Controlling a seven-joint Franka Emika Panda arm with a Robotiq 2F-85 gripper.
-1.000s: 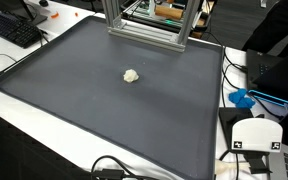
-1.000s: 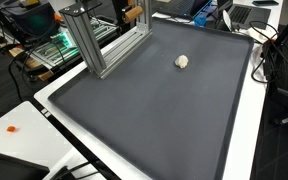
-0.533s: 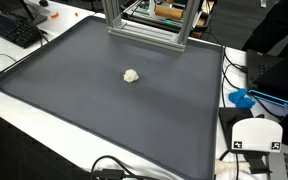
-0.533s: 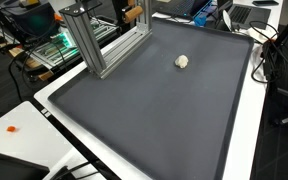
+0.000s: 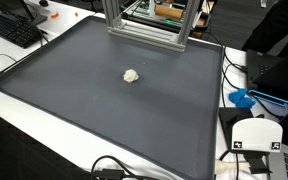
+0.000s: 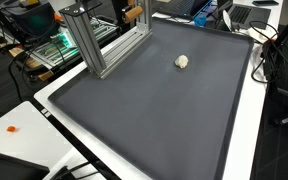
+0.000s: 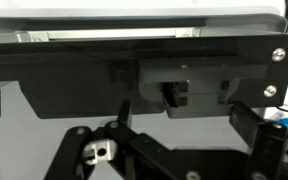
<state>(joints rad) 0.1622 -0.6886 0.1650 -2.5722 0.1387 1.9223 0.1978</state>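
While its jaws stand wide apart, holding nothing, the pincer [image 7: 176, 162] faces a black panel [image 7: 134, 70], its fingertips in view below. The small whitish lump [image 5: 131, 75] lies mid-mat [image 5: 74, 100] in both exterior views, its material unclear.

It looks like a robotics lab bench. A white table [image 5: 24, 122] carries a dark grey work mat [image 5: 84, 105], an aluminium extrusion frame [image 6: 96, 42], a black keyboard [image 5: 12, 28] and loose cables [image 5: 109, 166].
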